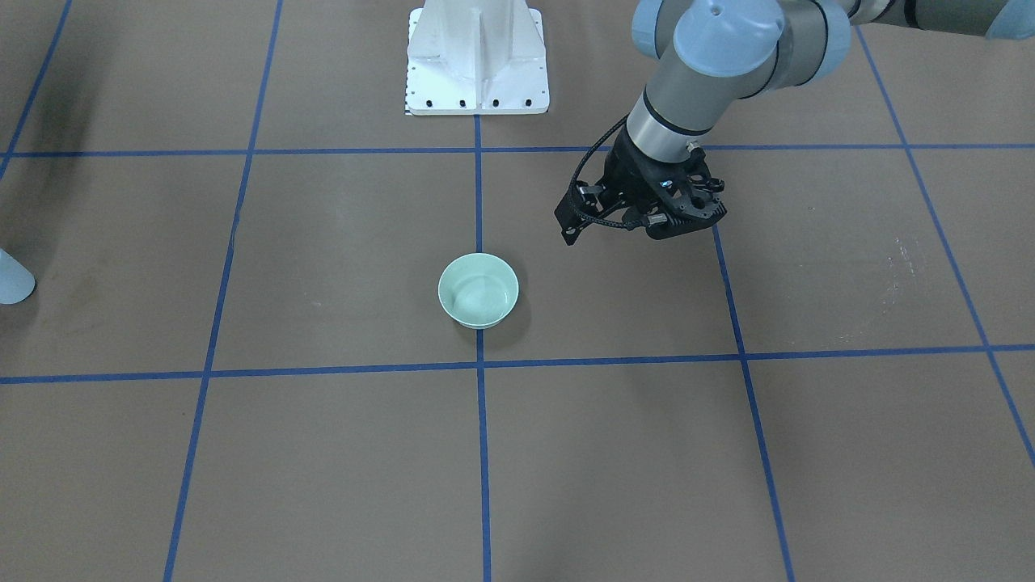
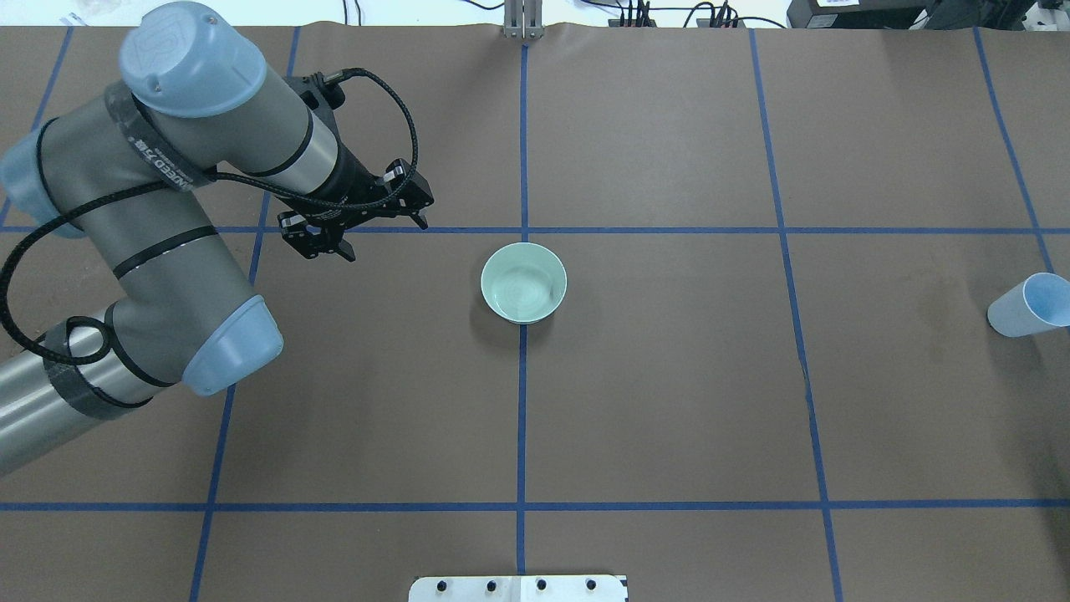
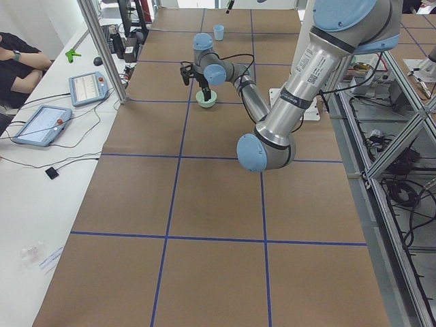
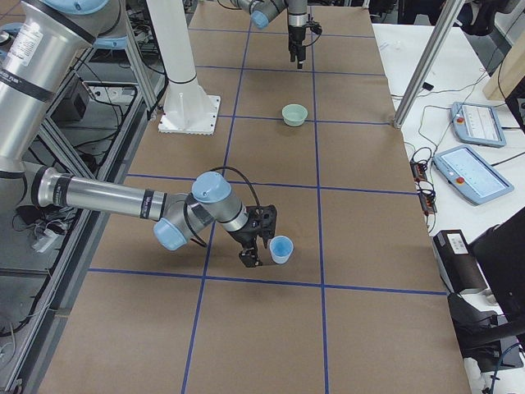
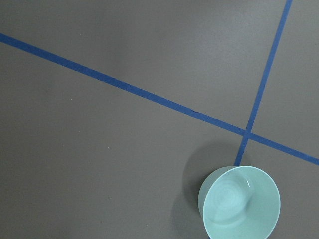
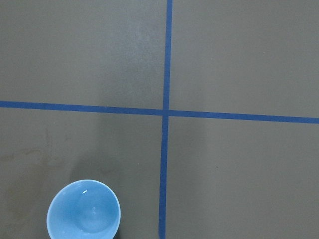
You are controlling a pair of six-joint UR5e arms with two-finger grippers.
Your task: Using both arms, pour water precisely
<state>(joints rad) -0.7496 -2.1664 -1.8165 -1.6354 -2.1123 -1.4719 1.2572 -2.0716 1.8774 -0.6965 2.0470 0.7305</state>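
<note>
A pale green bowl (image 1: 478,289) stands upright at the table's middle, on a blue tape line; it also shows in the overhead view (image 2: 524,283) and the left wrist view (image 5: 239,201). My left gripper (image 2: 330,249) hangs above the table, apart from the bowl, holding nothing; it is wide open. A light blue cup (image 4: 281,249) stands upright at my right end of the table, also in the right wrist view (image 6: 83,209). My right gripper (image 4: 256,238) is close beside the cup; it is wide open.
The white pedestal (image 1: 477,61) stands at the table's robot side. A side bench with control tablets (image 4: 467,123) and an aluminium post (image 4: 426,61) runs along the far edge. A seated person (image 3: 17,61) is beside it. Blue tape lines (image 2: 522,418) grid the brown table.
</note>
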